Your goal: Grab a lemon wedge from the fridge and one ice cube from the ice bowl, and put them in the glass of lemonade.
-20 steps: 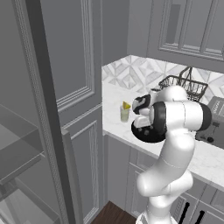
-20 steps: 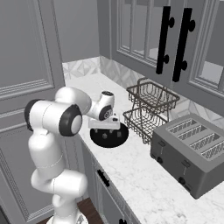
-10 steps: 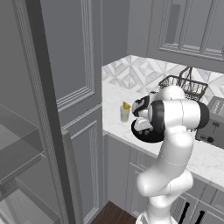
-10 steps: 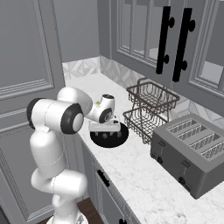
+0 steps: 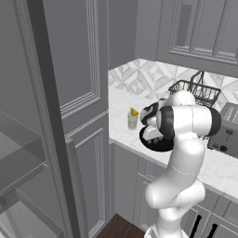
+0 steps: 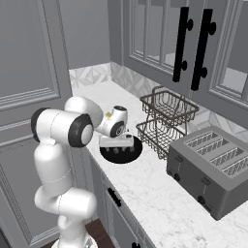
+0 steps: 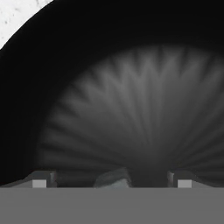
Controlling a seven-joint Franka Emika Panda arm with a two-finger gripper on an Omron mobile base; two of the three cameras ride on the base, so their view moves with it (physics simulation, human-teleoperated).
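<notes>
Lowered claw (image 7: 111, 183) (wide open) sits inside ice bowl (image 7: 87, 65).

My wrist hides most of the ice bowl (image 5: 155, 145) below me. Between my jaws, a pale lump (image 7: 114, 178) sits cut off, unidentifiable.

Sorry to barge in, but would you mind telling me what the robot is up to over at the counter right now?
The arm has lowered its claw into the black ice bowl on the marble counter. The claw is open, its tips close to the bowl's floor, with a pale lump, probably an ice cube, between them, not yet gripped. The glass of lemonade stands just beside the bowl, and a yellow lemon wedge already shows at its rim.
</notes>
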